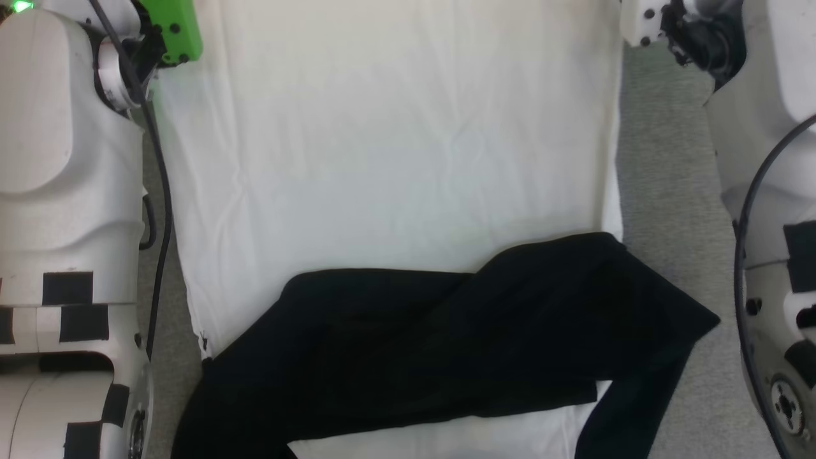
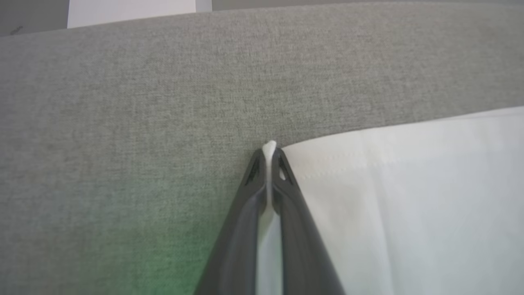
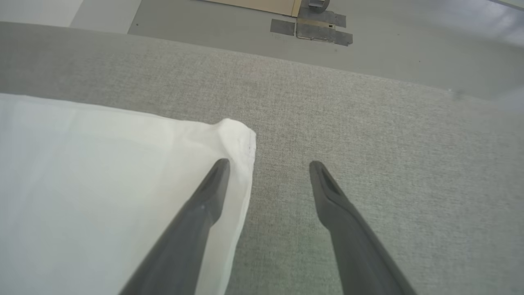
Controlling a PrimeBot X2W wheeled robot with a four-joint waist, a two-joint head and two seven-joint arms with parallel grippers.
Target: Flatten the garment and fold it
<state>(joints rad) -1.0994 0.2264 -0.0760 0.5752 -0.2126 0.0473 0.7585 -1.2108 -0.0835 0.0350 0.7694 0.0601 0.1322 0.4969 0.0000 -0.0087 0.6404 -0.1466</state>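
Observation:
The garment (image 1: 382, 159) lies spread on the grey surface, its white body stretching away from me. Its black sleeves (image 1: 446, 338) lie crossed over the near end. In the left wrist view my left gripper (image 2: 269, 153) is shut on the far left corner of the white hem (image 2: 409, 196), and a nub of white cloth pokes out between the tips. My right gripper (image 3: 268, 166) is open at the far right corner (image 3: 229, 135). Its left finger (image 3: 204, 200) rests over the white cloth and its right finger (image 3: 335, 200) over bare grey surface.
The grey fabric-covered surface (image 1: 663, 159) shows on both sides of the garment. My pale forearms flank it at left (image 1: 64, 159) and right (image 1: 765, 95). Beyond the far edge, the floor carries grey tape patches (image 3: 311, 28) and a white panel (image 2: 131, 10).

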